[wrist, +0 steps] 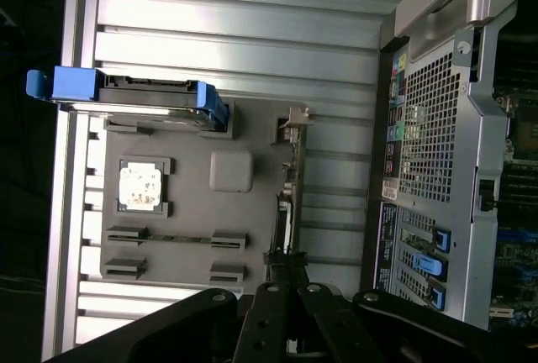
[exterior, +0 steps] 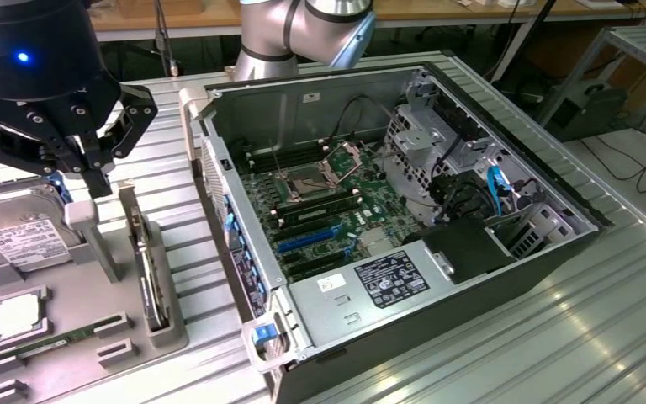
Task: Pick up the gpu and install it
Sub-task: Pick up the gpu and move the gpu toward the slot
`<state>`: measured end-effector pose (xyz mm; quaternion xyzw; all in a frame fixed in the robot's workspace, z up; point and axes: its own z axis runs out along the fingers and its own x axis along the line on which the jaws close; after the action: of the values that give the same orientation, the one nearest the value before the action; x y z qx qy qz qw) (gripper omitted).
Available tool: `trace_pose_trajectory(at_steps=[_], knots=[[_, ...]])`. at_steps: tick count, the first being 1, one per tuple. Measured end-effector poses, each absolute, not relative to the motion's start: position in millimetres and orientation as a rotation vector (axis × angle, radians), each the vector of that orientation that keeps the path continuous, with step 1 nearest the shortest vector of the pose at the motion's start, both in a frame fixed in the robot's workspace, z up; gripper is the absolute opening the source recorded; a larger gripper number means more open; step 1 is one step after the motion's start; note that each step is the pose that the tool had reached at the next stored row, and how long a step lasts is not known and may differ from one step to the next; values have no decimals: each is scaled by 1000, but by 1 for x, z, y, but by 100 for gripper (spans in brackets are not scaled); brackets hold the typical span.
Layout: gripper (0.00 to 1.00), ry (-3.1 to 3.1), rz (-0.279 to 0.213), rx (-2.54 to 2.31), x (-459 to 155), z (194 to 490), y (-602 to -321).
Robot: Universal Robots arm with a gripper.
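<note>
Where the grey moulded holder tray (exterior: pixel 76 286) lies on the ribbed aluminium table (exterior: pixel 592 337), four parts are seated in its recesses. These are a silver, white-labelled hard drive in a blue carrier (exterior: pixel 14 240), a square silver processor chip (exterior: pixel 14 316), a narrow green RAM stick (exterior: pixel 48 343) and the gpu (exterior: pixel 149 269). The gpu, a thin dark expansion card, is stood on edge in a slot along the tray's side nearest the open black computer case (exterior: pixel 469 337), in which a green motherboard (exterior: pixel 335 210) is seen. The black gripper (exterior: pixel 90 172) is poised above the tray, fingers drawn together with nothing clamped. The gpu is seated just below, one end in line with the fingertips.
</note>
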<state>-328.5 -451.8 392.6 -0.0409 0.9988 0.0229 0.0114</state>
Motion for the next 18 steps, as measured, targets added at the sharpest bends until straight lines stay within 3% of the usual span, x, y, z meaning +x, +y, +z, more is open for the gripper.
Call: trace_pose_trajectory(at_steps=[7,9,13,14,15,18], knots=[[11,3115,71,-128,-329,393,-452],[17,3115,71,-128,-329,393,-452],[42,3115,71,-128,-329,393,-452],[42,3115,71,-128,-329,393,-452],[48,3115,71,-128,-329,393,-452],[48,3115,71,-127,-329,393,-454]])
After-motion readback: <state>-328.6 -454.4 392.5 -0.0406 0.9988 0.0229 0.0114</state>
